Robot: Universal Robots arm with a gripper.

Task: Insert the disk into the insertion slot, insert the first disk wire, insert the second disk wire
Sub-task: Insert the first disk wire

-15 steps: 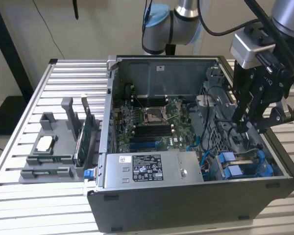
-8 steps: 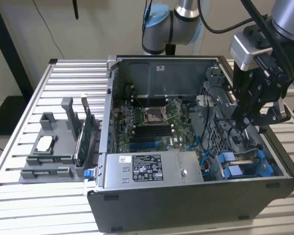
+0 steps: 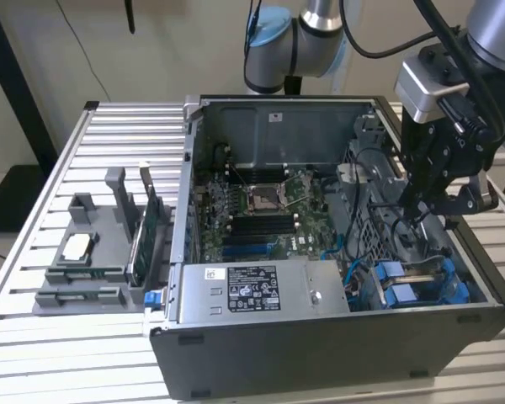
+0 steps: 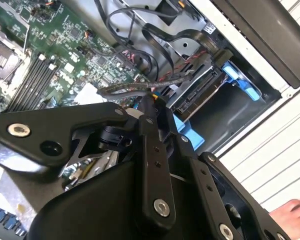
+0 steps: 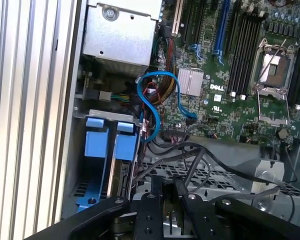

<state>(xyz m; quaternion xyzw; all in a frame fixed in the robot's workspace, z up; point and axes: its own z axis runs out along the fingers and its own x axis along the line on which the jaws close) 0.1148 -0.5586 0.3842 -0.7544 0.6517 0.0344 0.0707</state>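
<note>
Gripper [image 3: 417,206] sits in the cables [image 3: 379,217] right by the disk [image 3: 404,290], can't tell if its jaws grip anything, could easily snag one.

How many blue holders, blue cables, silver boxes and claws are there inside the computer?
Blue holders: 2
Blue cable: 1
Silver box: 1
Claw: 1
Total: 5
</note>
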